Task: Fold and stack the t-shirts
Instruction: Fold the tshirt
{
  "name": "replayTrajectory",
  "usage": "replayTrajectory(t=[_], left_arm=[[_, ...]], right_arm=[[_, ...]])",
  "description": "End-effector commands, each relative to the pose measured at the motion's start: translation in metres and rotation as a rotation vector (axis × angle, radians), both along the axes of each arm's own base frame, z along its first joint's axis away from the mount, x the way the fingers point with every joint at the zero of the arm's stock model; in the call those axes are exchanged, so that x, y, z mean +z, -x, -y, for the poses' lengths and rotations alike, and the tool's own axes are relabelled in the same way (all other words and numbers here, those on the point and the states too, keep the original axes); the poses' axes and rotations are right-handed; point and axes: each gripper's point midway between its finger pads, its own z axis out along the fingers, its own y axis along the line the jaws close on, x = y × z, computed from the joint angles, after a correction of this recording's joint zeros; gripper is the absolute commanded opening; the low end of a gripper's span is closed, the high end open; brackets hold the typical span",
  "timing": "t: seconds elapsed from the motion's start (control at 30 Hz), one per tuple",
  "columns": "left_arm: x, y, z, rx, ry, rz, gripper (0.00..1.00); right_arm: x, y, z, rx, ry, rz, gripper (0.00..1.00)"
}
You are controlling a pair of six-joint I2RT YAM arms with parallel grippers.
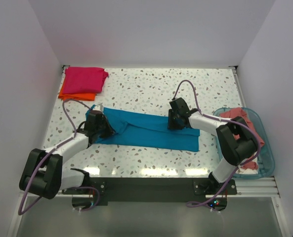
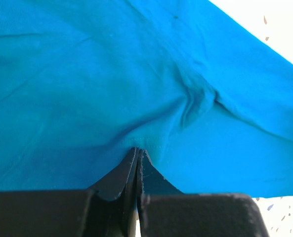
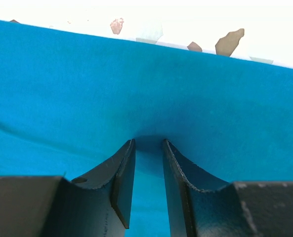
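The teal t-shirt (image 1: 151, 132) lies mid-worktop (image 1: 151, 84) as a long, flat band. It is smooth except for puckers at the left tool (image 2: 137, 150), which pinches its cloth. The right tool (image 3: 148, 143) stands slightly spread, tips on the shirt.

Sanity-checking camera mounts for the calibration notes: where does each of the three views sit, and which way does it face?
Top external: above and behind the bases, looking down at the table; both arms whole, left gripper and right gripper on the teal t-shirt.
Left wrist: on that wrist, facing along its fingers, pinched shut on teal cloth.
Right wrist: same mounting, its fingers apart, tips at the cloth, table beyond.
Shared: all three see the teal t-shirt.
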Motion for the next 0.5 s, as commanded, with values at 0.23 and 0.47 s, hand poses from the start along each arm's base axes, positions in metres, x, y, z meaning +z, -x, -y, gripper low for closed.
replayTrajectory(t=[0.23, 0.47], left_arm=[[0.074, -0.010, 0.011, -0.054, 0.059, 0.177, 0.20], [0.074, -0.033, -0.025, 0.171, -0.026, 0.165, 0.25]], right_arm=[[0.021, -0.009, -0.001, 0.023, 0.011, 0.060, 0.33], [0.030, -0.017, 0.006, 0.028, 0.079, 0.069, 0.34]])
